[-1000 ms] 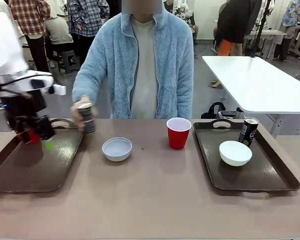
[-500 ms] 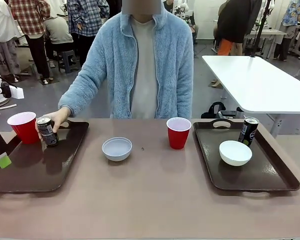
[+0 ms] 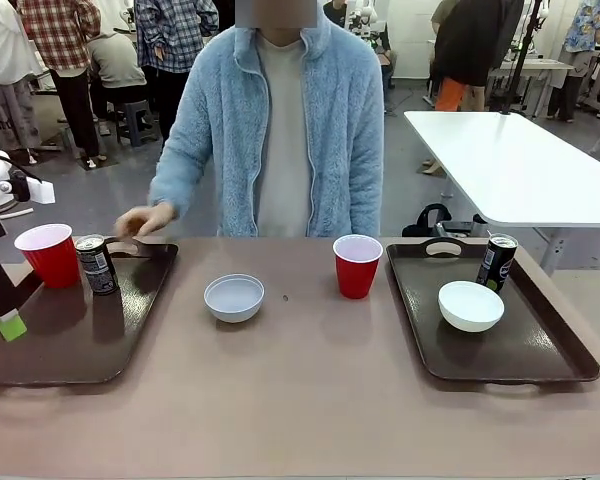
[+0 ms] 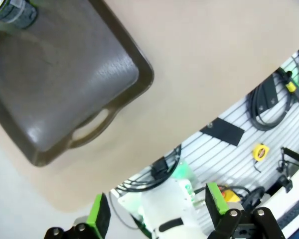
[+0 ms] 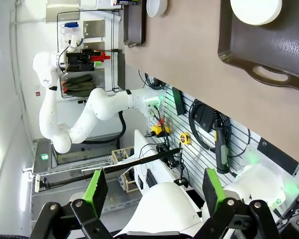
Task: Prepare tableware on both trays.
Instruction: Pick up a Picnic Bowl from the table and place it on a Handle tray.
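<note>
The left hand (image 4: 155,209) and the right hand (image 5: 153,191) are wide open, holding nothing. The left tray (image 3: 80,340) carries a red cup (image 3: 48,254) and grey can (image 3: 98,264); the right tray (image 3: 540,345) a white bowl (image 3: 470,305) and Pepsi can (image 3: 496,262).

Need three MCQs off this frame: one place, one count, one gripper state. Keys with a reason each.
1. Where does the grey-patterned can stand? A) on the left tray B) on the bare table C) in the person's hand
2. How many red cups stand on trays? A) none B) one C) two
3. The left gripper is: A) open and empty B) shut on a cup C) shut on the can
Key: 1 A: it stands on the tray, hand apart from it. 2 B: one on the left tray, the other on the table. 3 A: fingers spread, nothing between.
</note>
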You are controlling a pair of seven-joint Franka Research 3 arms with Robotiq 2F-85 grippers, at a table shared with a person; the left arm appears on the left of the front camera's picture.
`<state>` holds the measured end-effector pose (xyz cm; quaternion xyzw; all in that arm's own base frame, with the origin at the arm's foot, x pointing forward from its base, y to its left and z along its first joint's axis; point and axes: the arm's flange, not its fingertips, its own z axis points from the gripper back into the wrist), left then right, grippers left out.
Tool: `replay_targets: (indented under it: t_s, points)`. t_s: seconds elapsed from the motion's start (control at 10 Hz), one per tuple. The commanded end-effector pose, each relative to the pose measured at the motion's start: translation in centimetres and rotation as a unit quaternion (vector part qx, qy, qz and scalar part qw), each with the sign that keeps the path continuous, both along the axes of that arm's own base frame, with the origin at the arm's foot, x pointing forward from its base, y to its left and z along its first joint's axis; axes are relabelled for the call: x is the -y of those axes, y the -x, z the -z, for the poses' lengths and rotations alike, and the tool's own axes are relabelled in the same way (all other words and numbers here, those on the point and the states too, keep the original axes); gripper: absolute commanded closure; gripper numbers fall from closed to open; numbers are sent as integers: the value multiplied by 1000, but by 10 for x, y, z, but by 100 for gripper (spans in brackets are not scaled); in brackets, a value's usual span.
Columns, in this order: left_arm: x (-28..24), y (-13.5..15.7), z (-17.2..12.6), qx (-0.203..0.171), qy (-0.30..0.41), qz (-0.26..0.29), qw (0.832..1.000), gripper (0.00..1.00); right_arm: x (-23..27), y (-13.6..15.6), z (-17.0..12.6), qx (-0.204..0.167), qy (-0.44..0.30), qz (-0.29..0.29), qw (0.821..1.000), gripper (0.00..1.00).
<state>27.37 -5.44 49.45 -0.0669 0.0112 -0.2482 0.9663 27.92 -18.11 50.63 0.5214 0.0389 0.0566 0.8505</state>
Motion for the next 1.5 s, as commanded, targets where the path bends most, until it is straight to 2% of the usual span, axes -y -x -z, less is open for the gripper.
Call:
replay_targets:
  t_s: [0.0,0.1,0.4,0.6,0.8,0.9,1.0,1.2,1.4]
  points:
    - [11,-18,6,2,-1,-8,1000,0,-1,0,-2,9,-9,-3,1000,0]
    - [26,-33,10,3,-12,-7,1000,0,-1,0,-2,9,-9,-3,1000,0]
    - [83,-83,21,38,-54,-11,998,0,-1,0,-2,9,-9,-3,1000,0]
    - [115,-127,31,71,-67,-46,994,0,-1,0,-2,9,-9,-3,1000,0]
    - [140,-174,42,79,-58,-88,991,0,-1,0,-2,9,-9,-3,1000,0]
    - [149,-199,47,93,-53,-99,989,0,-1,0,-2,9,-9,-3,1000,0]
    - [154,-222,55,89,-39,-101,990,0,-1,0,-2,9,-9,-3,1000,0]
    - [164,-241,70,88,-20,-100,991,0,-1,0,-2,9,-9,-3,1000,0]
    - [178,-230,79,71,0,-78,994,0,-1,0,-2,9,-9,-3,1000,0]
